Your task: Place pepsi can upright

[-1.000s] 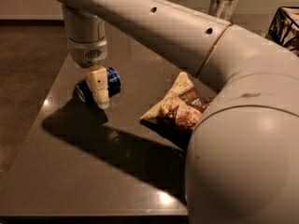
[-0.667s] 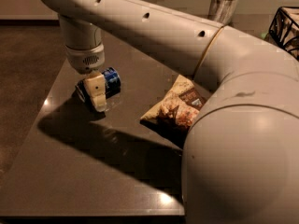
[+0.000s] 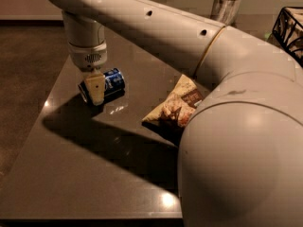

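Dark grey tabletop (image 3: 94,174), glossy, with brown floor beyond its left edge. The pepsi can (image 3: 110,82) lies on its side on it, directly beneath the gripper (image 3: 96,88). Its blue body shows on the picture-right of the gripper, its silver end on the picture-left. The gripper points straight down and overlaps the can's near side; cannot tell if it is clamped on the can. A crumpled snack bag (image 3: 177,105) lies flat, well apart to the gripper's picture-right. A black wire basket (image 3: 289,30) sits far right, at the frame edge.

Gripper (image 3: 94,88) w/ pepsi can (image 3: 113,79) on table (image 3: 94,174); snack bag (image 3: 176,105) to R.
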`<state>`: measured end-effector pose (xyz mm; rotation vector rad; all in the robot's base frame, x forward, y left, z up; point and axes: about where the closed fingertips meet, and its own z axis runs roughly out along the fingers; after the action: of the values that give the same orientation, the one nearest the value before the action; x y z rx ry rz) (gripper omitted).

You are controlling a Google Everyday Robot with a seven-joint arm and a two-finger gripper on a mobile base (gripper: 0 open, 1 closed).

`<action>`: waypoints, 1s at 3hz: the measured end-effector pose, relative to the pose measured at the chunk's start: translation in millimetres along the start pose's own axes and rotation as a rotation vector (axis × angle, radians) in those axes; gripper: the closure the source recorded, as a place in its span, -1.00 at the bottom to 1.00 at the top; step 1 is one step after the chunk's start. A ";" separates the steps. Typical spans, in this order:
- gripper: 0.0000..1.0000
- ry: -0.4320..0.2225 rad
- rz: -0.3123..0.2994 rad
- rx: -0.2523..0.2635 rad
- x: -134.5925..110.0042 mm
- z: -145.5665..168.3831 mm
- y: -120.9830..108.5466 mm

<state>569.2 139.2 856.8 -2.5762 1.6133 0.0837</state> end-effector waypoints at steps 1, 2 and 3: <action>0.74 -0.104 0.043 -0.007 2.5 -17.1 -8.6; 1.00 -0.267 0.093 0.003 1.4 -46.0 -18.1; 1.00 -0.441 0.152 0.015 0.4 -64.2 -19.4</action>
<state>586.4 139.9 921.7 -2.2085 1.6160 0.6019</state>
